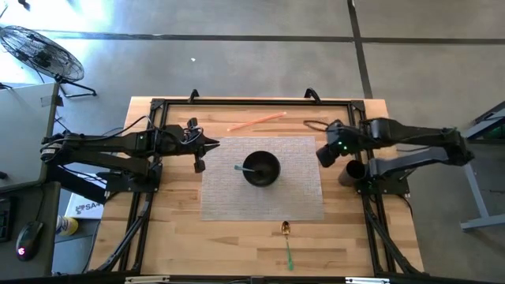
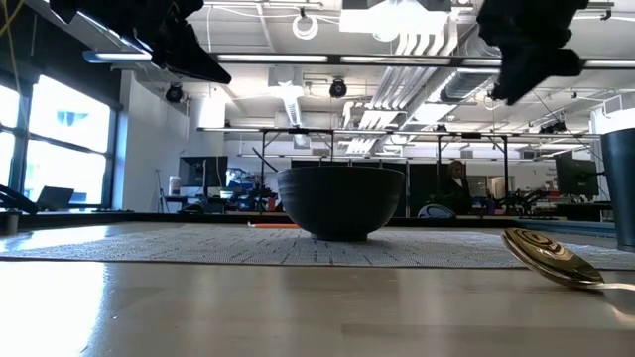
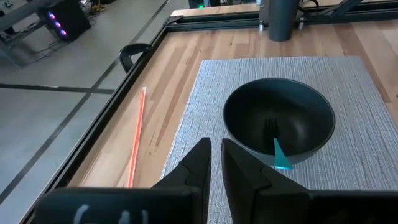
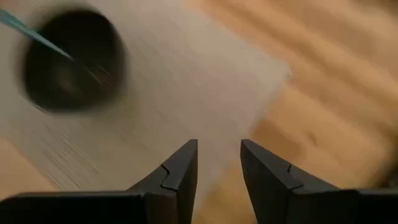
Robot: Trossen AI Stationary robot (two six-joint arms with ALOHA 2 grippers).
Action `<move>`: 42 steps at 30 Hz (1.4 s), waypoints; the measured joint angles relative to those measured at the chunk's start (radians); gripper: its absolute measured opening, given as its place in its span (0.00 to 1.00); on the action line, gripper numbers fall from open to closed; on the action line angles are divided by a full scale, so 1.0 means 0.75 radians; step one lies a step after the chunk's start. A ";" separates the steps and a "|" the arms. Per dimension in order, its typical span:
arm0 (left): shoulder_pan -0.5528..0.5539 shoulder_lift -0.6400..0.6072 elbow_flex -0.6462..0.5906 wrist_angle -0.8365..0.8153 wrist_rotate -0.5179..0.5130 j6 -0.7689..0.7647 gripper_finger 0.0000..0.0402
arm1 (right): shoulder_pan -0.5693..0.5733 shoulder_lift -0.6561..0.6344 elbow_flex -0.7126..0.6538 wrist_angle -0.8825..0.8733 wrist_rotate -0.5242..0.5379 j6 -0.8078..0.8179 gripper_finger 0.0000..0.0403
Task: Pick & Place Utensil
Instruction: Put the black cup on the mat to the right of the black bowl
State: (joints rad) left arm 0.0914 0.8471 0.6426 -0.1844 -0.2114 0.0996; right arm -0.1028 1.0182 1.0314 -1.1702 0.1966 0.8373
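High view first, from the left: a floor fan (image 1: 43, 52) stands on the grey concrete floor (image 1: 237, 20) beyond the far left corner of my wooden table (image 1: 173, 237). My left gripper (image 1: 211, 144) hovers at the left edge of the grey woven mat (image 1: 300, 197), fingers (image 3: 199, 163) drawn to a narrow gap with nothing between them. An orange stick (image 1: 256, 121) lies on the bare wood beyond the mat's far edge. At the mat's centre sits the dark bowl (image 1: 261, 169), and the fork with a teal handle (image 1: 241, 167) rests inside it, prongs down in the bowl and the handle leaning over the left rim. On the bare wood near the mat's near edge lies a gold spoon with a green handle (image 1: 287, 244), well apart from the bowl. My right gripper (image 1: 325, 153) hangs above the mat's right edge, its fingers (image 4: 180, 168) parted a little wider than the left pair and holding nothing. A dark cup (image 1: 352, 170) stands on the wood just right of it.

From table height the bowl (image 2: 340, 201) fills the middle of the mat (image 2: 149, 243), the spoon's gold end (image 2: 551, 260) lies close on the right, and behind is an open workshop with windows (image 2: 55, 144) on the left, white ducts and strip lights (image 2: 417, 45) overhead, and a person (image 2: 457, 186) far back to the right.
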 joint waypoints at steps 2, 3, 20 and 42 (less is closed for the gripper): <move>0.000 0.000 0.000 0.000 0.000 0.000 0.09 | 0.000 0.060 0.035 -0.132 -0.052 0.042 0.29; 0.000 0.000 0.001 -0.001 0.000 0.000 0.09 | 0.000 0.084 0.040 -0.185 -0.090 0.066 0.29; 0.000 0.000 0.001 0.000 0.001 -0.002 0.09 | -0.040 0.158 -0.046 -0.364 -0.331 0.235 0.23; 0.000 0.000 0.001 0.000 0.001 -0.001 0.09 | -0.046 0.155 -0.149 -0.482 -0.399 0.480 0.23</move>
State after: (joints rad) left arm 0.0914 0.8471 0.6434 -0.1844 -0.2104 0.0990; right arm -0.1372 1.1342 0.9196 -1.5316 -0.1025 1.1976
